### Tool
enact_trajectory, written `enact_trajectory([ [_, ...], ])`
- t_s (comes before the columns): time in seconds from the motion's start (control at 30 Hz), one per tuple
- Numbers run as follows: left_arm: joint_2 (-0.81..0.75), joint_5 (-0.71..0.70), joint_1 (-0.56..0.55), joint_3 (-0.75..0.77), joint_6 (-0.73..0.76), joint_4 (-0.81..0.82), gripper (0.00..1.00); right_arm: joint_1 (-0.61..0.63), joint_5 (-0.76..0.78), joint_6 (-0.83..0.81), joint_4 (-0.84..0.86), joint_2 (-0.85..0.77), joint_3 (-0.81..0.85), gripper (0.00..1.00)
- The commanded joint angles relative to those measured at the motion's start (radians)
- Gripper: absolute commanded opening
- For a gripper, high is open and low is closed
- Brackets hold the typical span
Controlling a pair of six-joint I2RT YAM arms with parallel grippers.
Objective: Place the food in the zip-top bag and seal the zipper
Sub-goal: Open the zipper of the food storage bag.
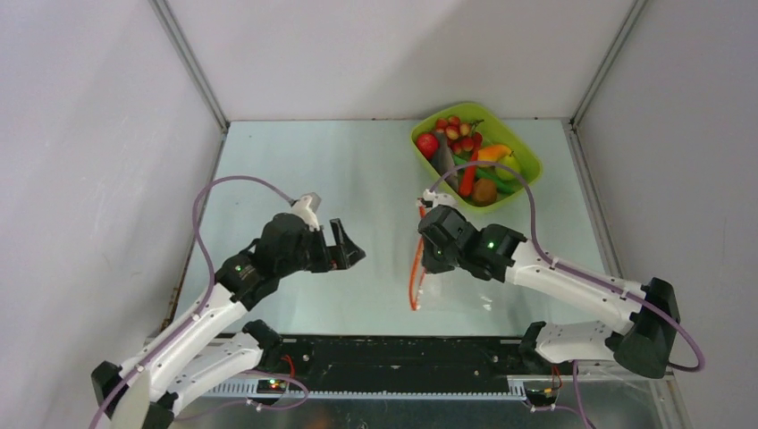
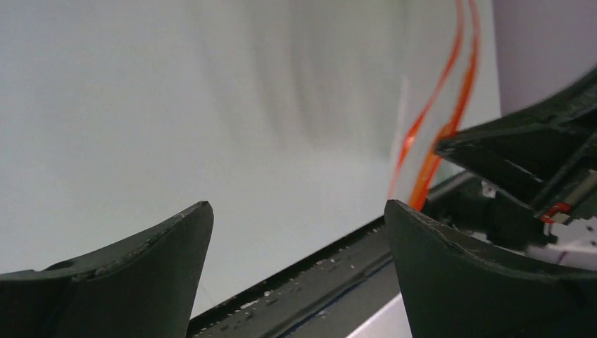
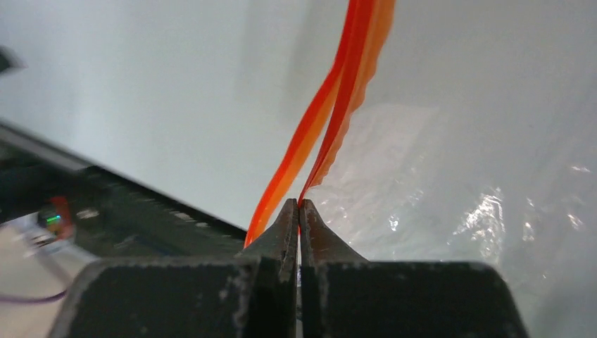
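Right gripper [image 3: 300, 205] pinches the thin orange-red zipper [image 3: 350, 77] of the crinkly clear zip-top bag [image 3: 429, 183]; left gripper [image 2: 296, 211] gapes wide, leftward.

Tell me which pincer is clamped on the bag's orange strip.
The right pincer: its jaws are pinched shut on the zipper, while the left pincer gapes wide, holding nothing.

Lab cell: white walls [image 1: 89, 134], metal frame [image 1: 191, 67], left arm [image 1: 201, 317], right arm [image 1: 572, 284] bolted to table [image 1: 340, 170].
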Motion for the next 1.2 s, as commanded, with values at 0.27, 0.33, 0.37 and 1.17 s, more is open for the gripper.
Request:
enact_trajectory([
  [0.27, 0.126, -0.207, -0.255, 0.206, -0.015, 0.002, 0.98, 0.023, -0.442, -0.027, 0.484, -0.03, 0.012, 0.0],
  [0.33, 0.147, -0.236, -0.28, 0.22, -0.016, -0.013, 0.98, 0.027, -0.455, -0.026, 0.5, -0.034, 0.014, 0.0],
  [0.37, 0.16, -0.258, -0.287, 0.224, -0.021, -0.027, 0.98, 0.027, -0.453, -0.025, 0.502, -0.037, 0.014, 0.0],
  [1.17, 0.267, -0.41, -0.339, 0.271, -0.061, -0.143, 0.41, 0.037, -0.239, -0.017, 0.386, -0.085, 0.014, 0.0],
])
